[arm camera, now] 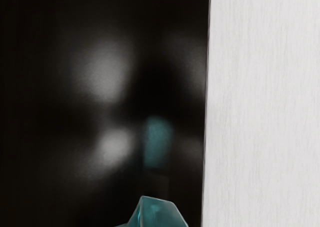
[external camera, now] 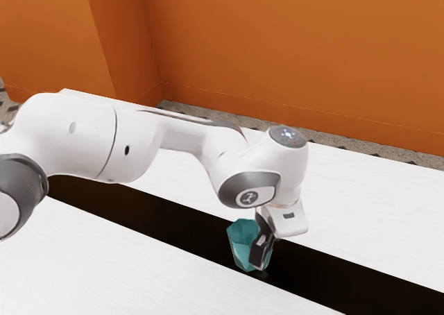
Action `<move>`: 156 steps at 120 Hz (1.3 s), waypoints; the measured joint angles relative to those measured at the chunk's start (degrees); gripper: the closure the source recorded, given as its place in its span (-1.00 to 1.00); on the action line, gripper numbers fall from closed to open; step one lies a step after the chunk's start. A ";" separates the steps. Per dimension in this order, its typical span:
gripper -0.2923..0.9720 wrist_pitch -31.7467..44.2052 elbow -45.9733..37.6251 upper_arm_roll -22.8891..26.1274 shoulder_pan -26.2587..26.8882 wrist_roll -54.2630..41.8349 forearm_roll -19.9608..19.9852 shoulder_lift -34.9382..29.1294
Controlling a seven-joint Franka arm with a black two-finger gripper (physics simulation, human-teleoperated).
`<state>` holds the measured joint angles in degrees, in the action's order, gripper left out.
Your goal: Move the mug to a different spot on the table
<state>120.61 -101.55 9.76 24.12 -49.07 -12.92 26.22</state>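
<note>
Teal faceted mug (external camera: 243,251) over the black table strip (external camera: 173,221)
Jaws pinch its handle — probably light, stiff, slick; best gripped deep on that handle.

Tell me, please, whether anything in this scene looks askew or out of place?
The teal mug leans rather than standing upright, at the gripper, over the glossy black strip between the table's white panels. Nothing looks spilled or broken.

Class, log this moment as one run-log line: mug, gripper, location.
mug: teal, slightly tilted | gripper: shut on mug | location: over the glossy black strip
</note>
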 joint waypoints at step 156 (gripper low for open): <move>0.52 -13.47 1.15 -4.56 -5.66 5.12 -8.54 -1.55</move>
<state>107.14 -100.41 5.20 18.46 -43.95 -21.46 24.67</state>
